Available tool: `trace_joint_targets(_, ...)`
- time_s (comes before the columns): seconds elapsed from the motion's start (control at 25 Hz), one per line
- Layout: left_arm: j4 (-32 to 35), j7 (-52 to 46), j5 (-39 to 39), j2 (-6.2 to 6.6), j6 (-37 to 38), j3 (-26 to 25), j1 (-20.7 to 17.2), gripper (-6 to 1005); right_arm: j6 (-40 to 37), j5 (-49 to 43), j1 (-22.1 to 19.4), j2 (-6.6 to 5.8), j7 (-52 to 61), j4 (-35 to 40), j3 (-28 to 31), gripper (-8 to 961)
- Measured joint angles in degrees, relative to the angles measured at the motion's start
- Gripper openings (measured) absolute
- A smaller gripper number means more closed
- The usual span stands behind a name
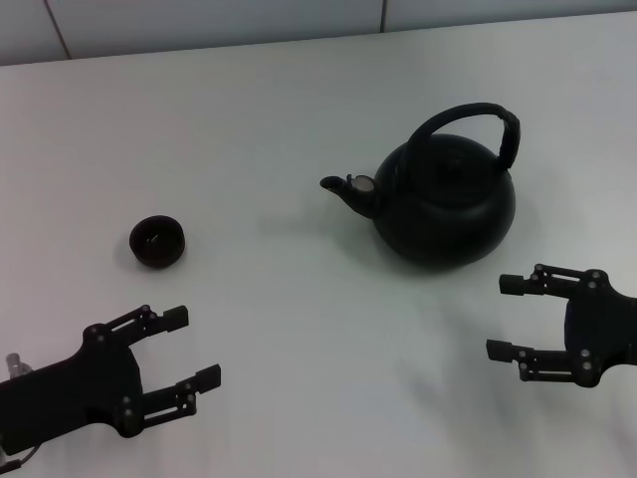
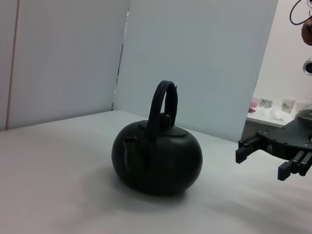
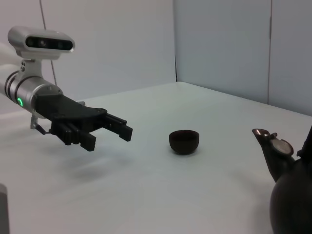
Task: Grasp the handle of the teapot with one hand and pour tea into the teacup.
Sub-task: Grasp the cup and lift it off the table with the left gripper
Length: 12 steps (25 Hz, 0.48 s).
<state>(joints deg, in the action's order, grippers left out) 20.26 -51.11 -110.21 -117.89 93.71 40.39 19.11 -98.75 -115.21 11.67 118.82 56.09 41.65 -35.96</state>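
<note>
- The right claw hovers low over the desk, fingers spread apart and holding nothing, just on the robot's side of the teapot; it is the nearer claw, so it looks the likelier one to make the grasp.
- The left claw is also spread and empty, near the teacup but apart from it, probably kept clear of the pouring path.
- The handle arches upright over the pot's round body, leaving an open gap beneath for fingers to close around.
- The teapot sits upright on the robot's right, its spout pointing toward the teacup, well apart on the left, which suits a tilt that way.
- No grasp yet: the task is barely begun.
</note>
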Motion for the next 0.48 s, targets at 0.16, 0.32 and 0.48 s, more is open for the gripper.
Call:
trace_joint_targets(0.16,0.1,-0.2,0.1,-0.03,0.2,-0.4,0.0,810,0.4,0.0,0.2,0.06,-0.4,-0.4,0.2,768)
trace_joint_targets(0.32,0.0,-0.2,0.0,-0.1,0.3,-0.1,0.1,807,0.7,-0.1,0.5,0.06,-0.7,-1.1,0.0,768)
trace_joint_targets(0.48,0.0,-0.3,0.0,-0.14,0.6,0.0,0.2,805,0.8,-0.1,0.8,0.03,-0.7,-1.2,0.0,768)
